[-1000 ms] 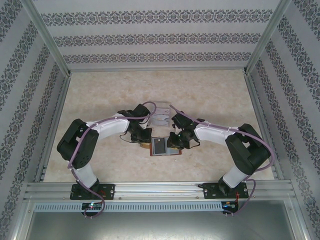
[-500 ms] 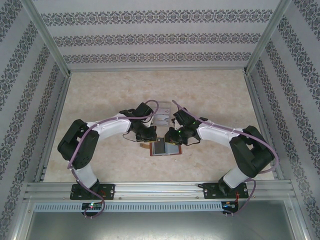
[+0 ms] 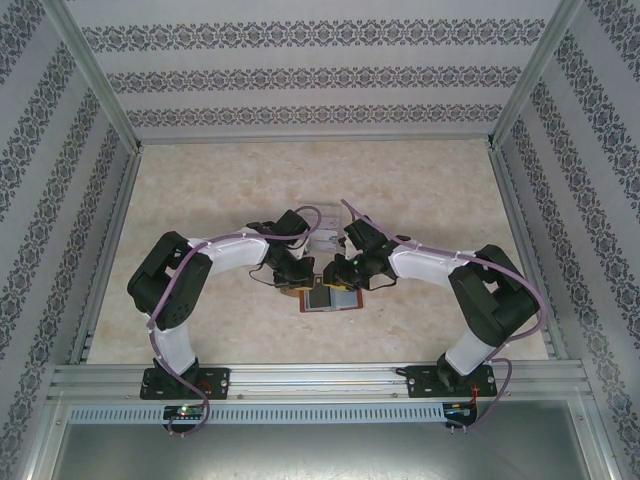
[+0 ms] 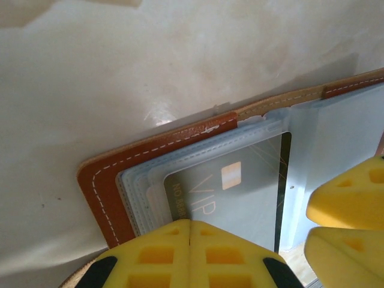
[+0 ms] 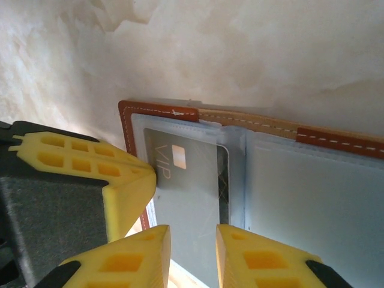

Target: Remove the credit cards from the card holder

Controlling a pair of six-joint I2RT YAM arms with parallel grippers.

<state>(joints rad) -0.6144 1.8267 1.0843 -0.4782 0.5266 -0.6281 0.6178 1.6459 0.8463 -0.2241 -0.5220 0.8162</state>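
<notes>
The reddish-brown card holder (image 3: 345,301) lies open and flat on the table between the two arms. In the clear pocket of its left leaf sits a dark credit card (image 4: 240,192) marked VIP, also visible from the right wrist as the same credit card (image 5: 186,180). My left gripper (image 4: 190,223) is shut, its joined tips resting on the pocket's edge over that card, nothing between them. My right gripper (image 5: 193,240) hovers over the card's lower end with its fingers a small gap apart, holding nothing. Brown leather of the card holder (image 5: 336,139) borders the pockets.
A clear plastic slotted tray (image 3: 322,232) stands just behind the two grippers. The marble-patterned tabletop (image 3: 200,200) stretches out to the left, right and back, enclosed by patterned walls and metal frame rails (image 3: 300,378) at the near edge.
Both grippers have drawn in closer over the wallet's left leaf. The left arm swung right. The right gripper's fingers have parted a little.
</notes>
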